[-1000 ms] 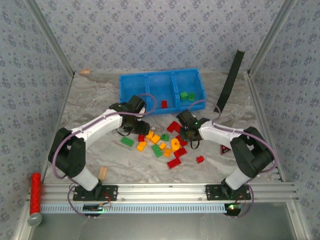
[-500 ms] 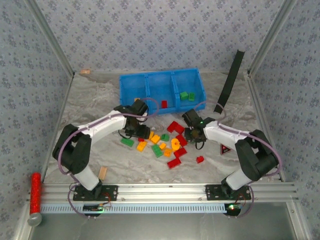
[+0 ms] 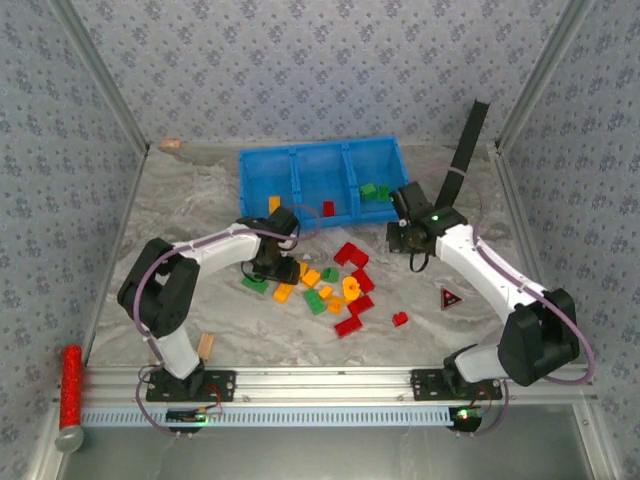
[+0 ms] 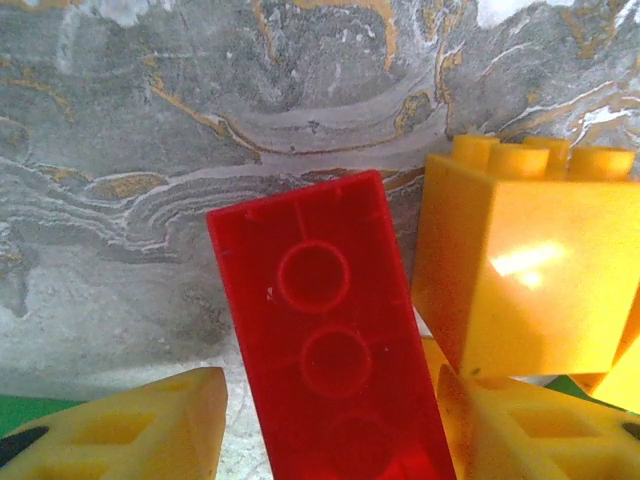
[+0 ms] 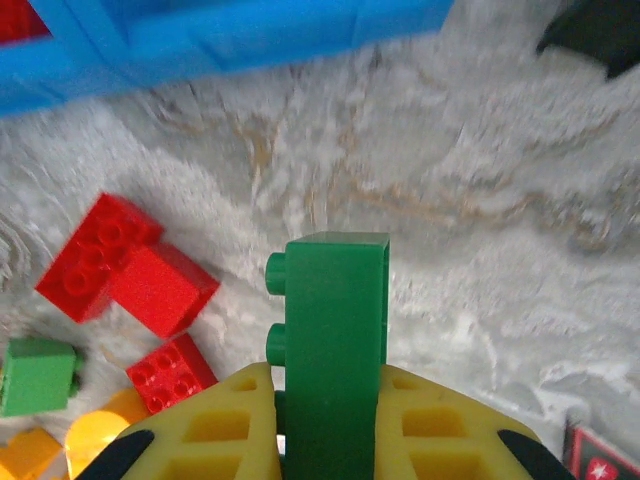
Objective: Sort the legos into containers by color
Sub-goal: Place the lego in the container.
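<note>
Top view: the left arm folds at the elbow, its forearm reaching right across the desk [image 3: 180, 200] and setting the left end effector [image 3: 272, 262] low at the edge of the loose legos [image 3: 335, 290]. Its fingers [image 4: 150, 430] stand apart, straddling a red brick [image 4: 330, 350], a gap visible on one side. The right arm stretches forward; the right end effector [image 5: 330, 400] is clamped on an upright green brick [image 5: 335, 330] above the desk, near the right front corner of the blue bin [image 3: 255, 175]
</note>
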`<state>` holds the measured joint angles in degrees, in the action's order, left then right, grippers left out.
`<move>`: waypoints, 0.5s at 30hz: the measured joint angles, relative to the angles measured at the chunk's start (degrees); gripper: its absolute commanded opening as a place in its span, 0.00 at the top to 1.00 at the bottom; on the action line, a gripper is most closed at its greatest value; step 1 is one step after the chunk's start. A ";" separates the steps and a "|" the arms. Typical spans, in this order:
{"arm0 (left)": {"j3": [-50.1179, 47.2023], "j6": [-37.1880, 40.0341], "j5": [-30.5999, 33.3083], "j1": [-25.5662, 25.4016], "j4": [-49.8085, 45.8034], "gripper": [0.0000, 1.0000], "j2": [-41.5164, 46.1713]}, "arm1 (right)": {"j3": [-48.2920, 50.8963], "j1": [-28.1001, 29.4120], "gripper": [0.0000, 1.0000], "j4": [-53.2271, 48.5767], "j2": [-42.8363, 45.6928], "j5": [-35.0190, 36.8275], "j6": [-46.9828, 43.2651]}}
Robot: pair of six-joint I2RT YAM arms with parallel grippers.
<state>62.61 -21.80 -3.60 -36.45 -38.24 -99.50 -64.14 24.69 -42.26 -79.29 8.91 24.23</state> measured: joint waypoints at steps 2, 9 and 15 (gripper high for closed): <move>0.00 -0.02 0.02 0.00 0.59 0.45 -0.22 | -2.82 -0.76 0.78 -0.39 -0.76 0.48 -1.38; 0.00 0.02 0.02 0.07 1.03 0.47 -1.03 | -13.46 -3.69 0.78 1.84 -8.61 0.66 -6.58; 0.00 0.04 0.04 0.46 1.20 0.48 -1.14 | -23.02 -4.70 0.78 5.29 -21.20 -0.13 -10.58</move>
<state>62.61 -21.76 -3.55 -35.99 -37.04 -100.64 -87.15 19.99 -36.97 -100.49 8.78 13.65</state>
